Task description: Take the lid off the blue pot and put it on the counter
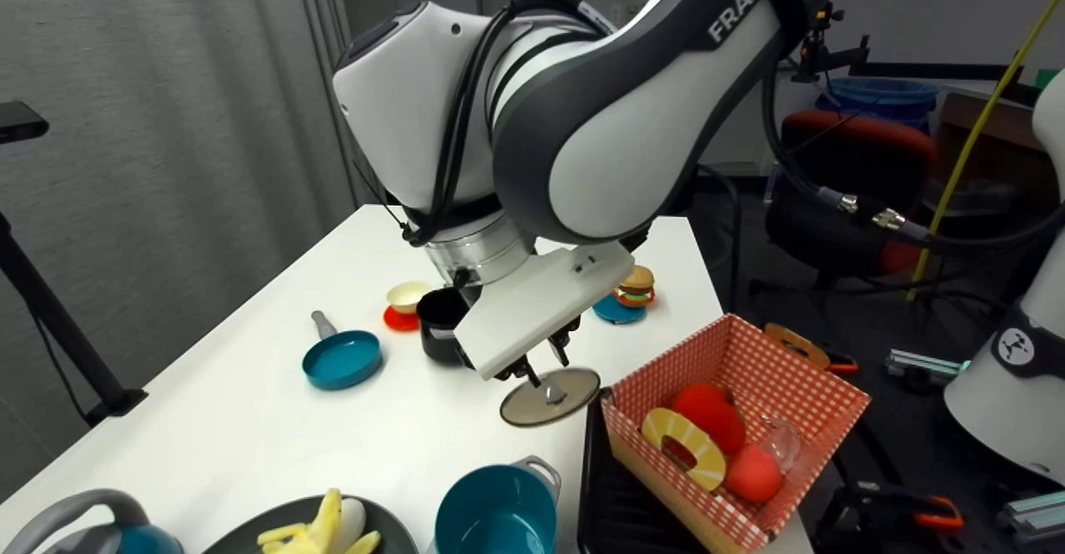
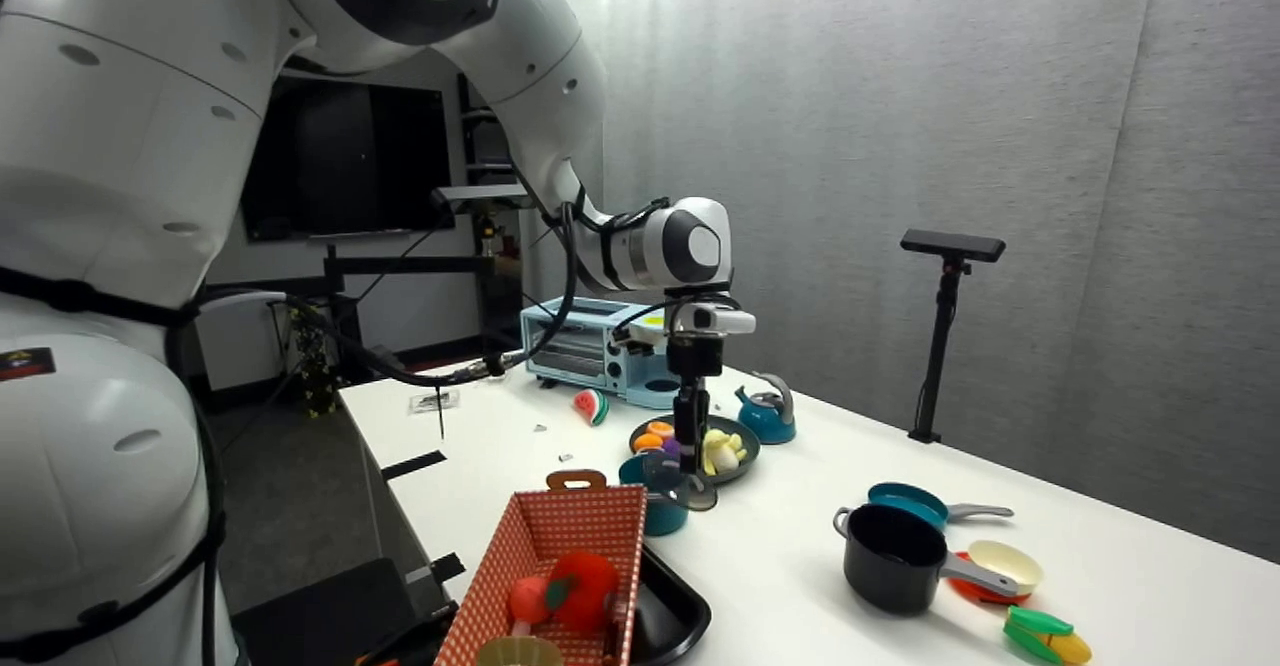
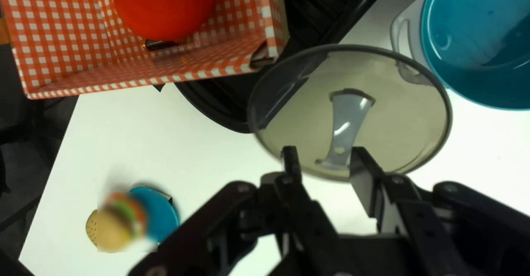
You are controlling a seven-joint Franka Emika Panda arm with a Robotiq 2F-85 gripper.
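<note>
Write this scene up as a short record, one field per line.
Surface: plain white rectangular counter
Container: round teal-blue pot, uncovered, on the counter
Task object: round transparent grey lid with grey handle, aloft, not yet set down
Jaws: either side of the handle's end; firm grip unclear
Nearby: ribbed black tray, red-and-white checkered basket
Basket contents: red rounded pieces, yellow ring

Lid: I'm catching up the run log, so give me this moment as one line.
lid: off blue pot, tilted, above counter | tool: at lid, grip unclear | placing: not yet done
</note>
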